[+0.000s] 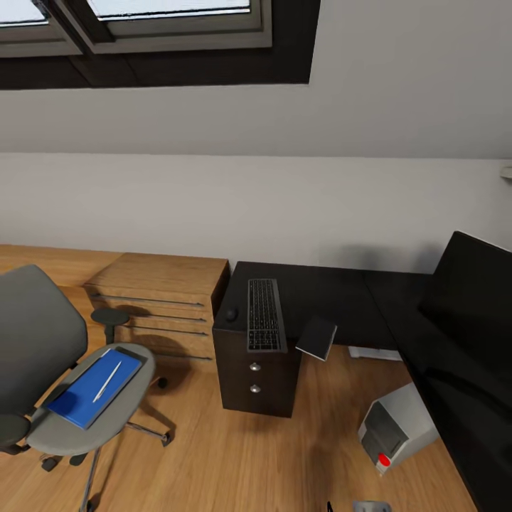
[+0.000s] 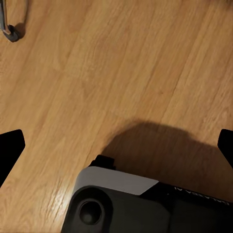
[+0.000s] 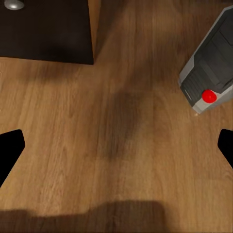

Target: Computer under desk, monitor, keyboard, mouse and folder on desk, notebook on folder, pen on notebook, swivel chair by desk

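Both my claws hang over bare wood floor [image 3: 97,145], fingers spread wide, nothing held: left gripper [image 2: 116,145] above my own base, right gripper [image 3: 116,145] near the computer [image 1: 395,427], which sits tilted on the floor just by the desk's [image 1: 334,291] near right wing. Keyboard [image 1: 264,315] lies on the desk's left end above the drawer unit [image 1: 256,377], mouse [image 1: 231,313] just left of it, notebook [image 1: 317,338] just right, overhanging the desk edge. Monitor [image 1: 473,284] is on the far right wing, well apart from the keyboard. Folder [image 1: 96,387] lies on the swivel chair [image 1: 43,341] seat at near left, pen [image 1: 107,381] on top of it. My read: folder is next. Flat, stiff, light, probably slick; pinch a long edge where it nears the seat rim. Pen will roll off if it tips, so lift the pen first. Chair castors may roll under push. Notebook is thin; grab it by the overhanging corner.
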